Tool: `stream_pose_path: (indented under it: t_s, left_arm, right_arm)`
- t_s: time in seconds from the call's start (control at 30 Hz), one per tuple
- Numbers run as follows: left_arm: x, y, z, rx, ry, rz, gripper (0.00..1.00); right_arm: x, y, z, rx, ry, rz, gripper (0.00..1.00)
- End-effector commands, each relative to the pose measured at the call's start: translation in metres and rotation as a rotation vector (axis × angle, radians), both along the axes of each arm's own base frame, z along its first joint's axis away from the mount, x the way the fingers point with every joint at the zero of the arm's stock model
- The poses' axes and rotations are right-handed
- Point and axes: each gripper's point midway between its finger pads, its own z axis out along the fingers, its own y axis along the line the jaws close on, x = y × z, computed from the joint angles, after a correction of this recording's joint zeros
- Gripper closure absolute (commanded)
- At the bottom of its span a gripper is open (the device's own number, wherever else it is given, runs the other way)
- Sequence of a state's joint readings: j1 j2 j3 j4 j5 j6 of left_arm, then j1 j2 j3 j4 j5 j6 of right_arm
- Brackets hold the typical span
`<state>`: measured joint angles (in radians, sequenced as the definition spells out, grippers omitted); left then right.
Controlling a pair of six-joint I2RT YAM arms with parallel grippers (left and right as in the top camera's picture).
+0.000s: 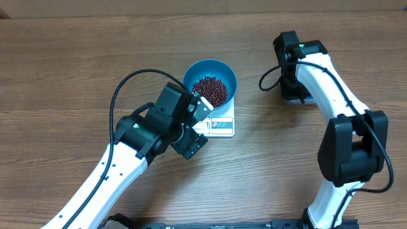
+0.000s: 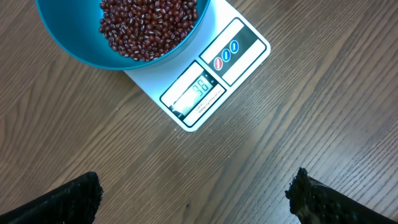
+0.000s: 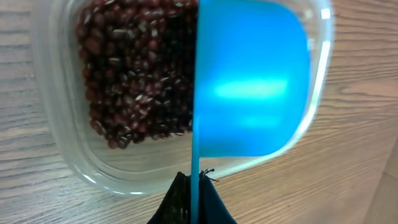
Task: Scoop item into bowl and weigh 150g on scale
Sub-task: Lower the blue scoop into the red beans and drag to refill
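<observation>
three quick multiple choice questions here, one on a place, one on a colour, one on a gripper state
1. Where does the round teal-blue bowl stand? A on a plate B on the flat white square scale C on a tray
2. What colour is the handled scoop? A red B bright blue C green
3. The right gripper is A wide open B out of view C shut on the scoop

1 B: the scale's display edge pokes out under the bowl.
2 B: the right wrist view shows it.
3 C: its fingers pinch the handle.
</observation>
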<state>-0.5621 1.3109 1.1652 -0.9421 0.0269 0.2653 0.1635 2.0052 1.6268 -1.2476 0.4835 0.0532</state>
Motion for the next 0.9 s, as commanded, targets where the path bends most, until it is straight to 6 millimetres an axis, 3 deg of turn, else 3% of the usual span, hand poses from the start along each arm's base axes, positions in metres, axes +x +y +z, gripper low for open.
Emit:
stream_pose_path:
  t_s: [0.0,0.3,0.5,0.87]
  left_arm:
    - [-0.001,0.000,-0.001,-0.006,0.002,-0.016,0.00]
    - [-0.001,0.000,-0.001,-0.006,0.002,-0.016,0.01]
    - [-0.001,0.000,-0.001,-0.006,0.002,-0.016,0.01]
    - [-0.001,0.000,-0.001,-0.006,0.002,-0.016,0.01]
  right_arm:
    - [-0.002,0.007,-0.011,0.057,0.025,-0.005,0.96]
    - [-0.003,0.028,-0.018,0.186,0.036,-0.001,0.96]
    - [-0.002,0.030,-0.018,0.204,0.031,-0.002,0.96]
    - [0.012,0.039,0.003,0.349,-0.076,-0.020,0.96]
